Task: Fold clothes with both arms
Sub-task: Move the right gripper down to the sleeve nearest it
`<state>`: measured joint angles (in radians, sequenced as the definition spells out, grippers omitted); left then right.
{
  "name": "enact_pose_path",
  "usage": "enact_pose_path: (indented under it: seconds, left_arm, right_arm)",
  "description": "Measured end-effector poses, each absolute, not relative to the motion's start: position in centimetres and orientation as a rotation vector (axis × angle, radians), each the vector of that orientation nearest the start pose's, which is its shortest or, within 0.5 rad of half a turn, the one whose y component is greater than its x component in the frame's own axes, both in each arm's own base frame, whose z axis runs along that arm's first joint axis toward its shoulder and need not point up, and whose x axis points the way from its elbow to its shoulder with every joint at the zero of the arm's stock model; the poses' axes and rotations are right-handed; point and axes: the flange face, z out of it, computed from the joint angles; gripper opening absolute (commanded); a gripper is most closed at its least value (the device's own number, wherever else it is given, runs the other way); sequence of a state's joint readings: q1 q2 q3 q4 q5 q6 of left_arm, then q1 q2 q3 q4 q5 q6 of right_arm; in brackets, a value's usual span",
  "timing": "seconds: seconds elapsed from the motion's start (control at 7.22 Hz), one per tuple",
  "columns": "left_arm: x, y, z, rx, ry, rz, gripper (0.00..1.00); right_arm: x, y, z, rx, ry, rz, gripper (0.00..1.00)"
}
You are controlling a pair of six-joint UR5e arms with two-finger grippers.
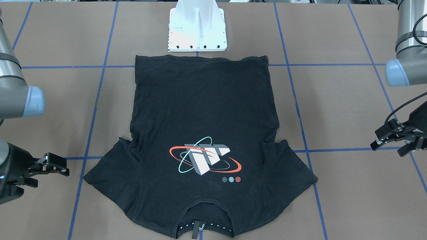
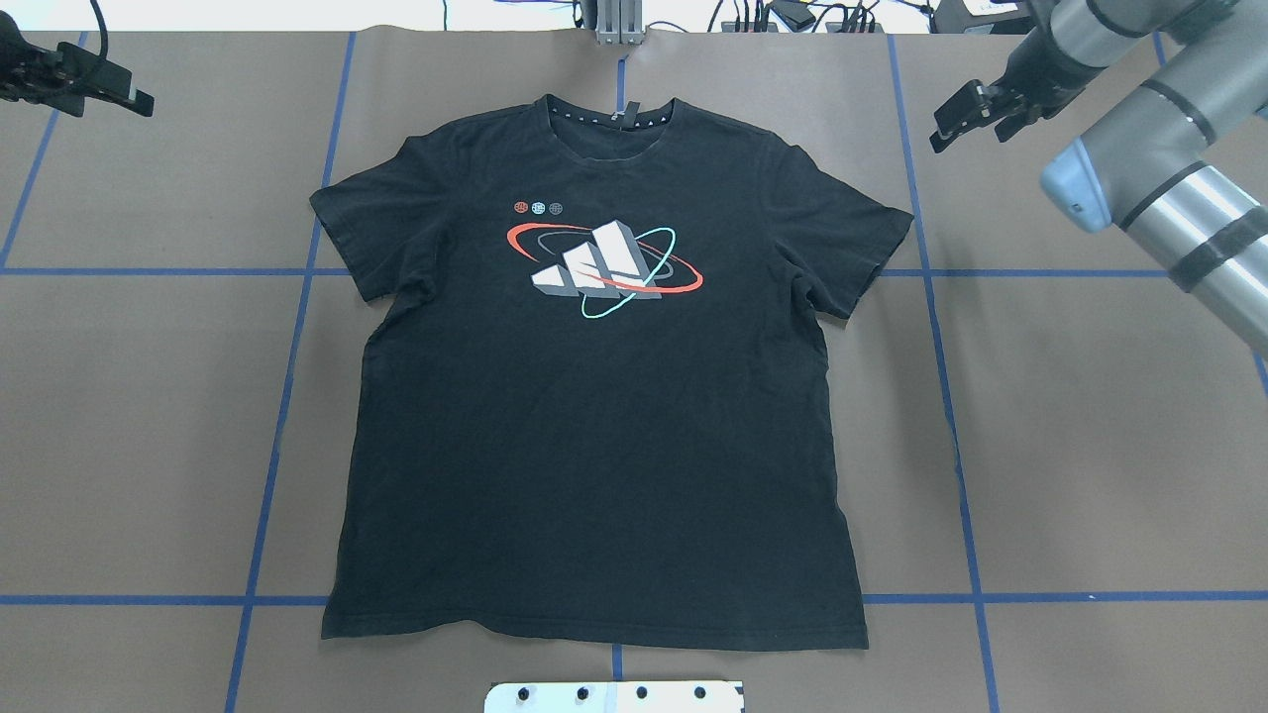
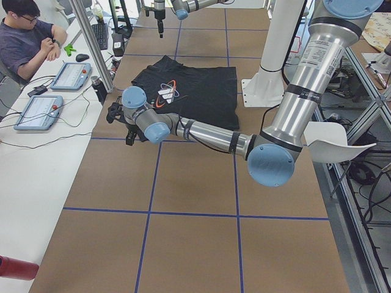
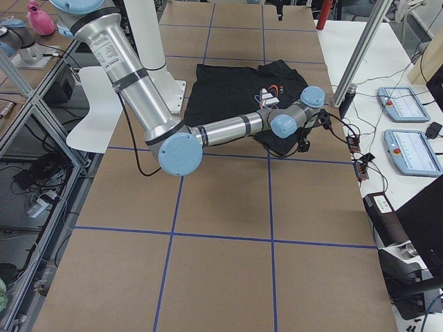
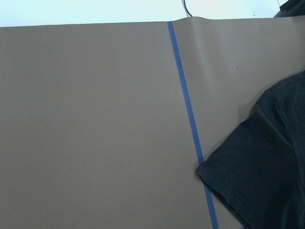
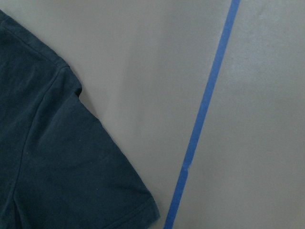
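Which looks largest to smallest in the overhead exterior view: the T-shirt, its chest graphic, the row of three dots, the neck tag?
1. T-shirt
2. chest graphic
3. row of three dots
4. neck tag, only slightly smaller than the dots

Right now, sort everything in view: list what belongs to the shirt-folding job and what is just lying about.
Job:
black T-shirt, spread flat, graphic up
left gripper, open, off one sleeve
right gripper, open, off the other sleeve

Lying about:
white pedestal base
blue tape lines
touchscreen pendants
seated person
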<state>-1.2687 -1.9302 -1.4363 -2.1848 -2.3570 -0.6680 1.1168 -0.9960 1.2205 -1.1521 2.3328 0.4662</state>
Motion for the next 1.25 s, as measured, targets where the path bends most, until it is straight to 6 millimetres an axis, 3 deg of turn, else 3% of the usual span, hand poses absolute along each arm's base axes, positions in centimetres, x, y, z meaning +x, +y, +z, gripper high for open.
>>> enact_pose_path:
  seconds: [0.42,0.55,1.25]
  left_arm:
    - [13.4,-64.1,44.3,0.361,1.025,-0.008,1.00]
    - [13.4,-64.1,44.2,0.362,1.026,-0.008,1.00]
    - [13.4,-64.2,44.2,0.362,1.026,-0.008,1.00]
  right_arm:
    - [-32.0,-69.0,44.6,0.234,-0.910,-0.291,0.85]
    - [-33.0,-68.8,44.6,0.230,-0.907,-0.301,0.82]
    - [-35.1,-68.0,46.5,0.186,-0.893,-0.315,0.78]
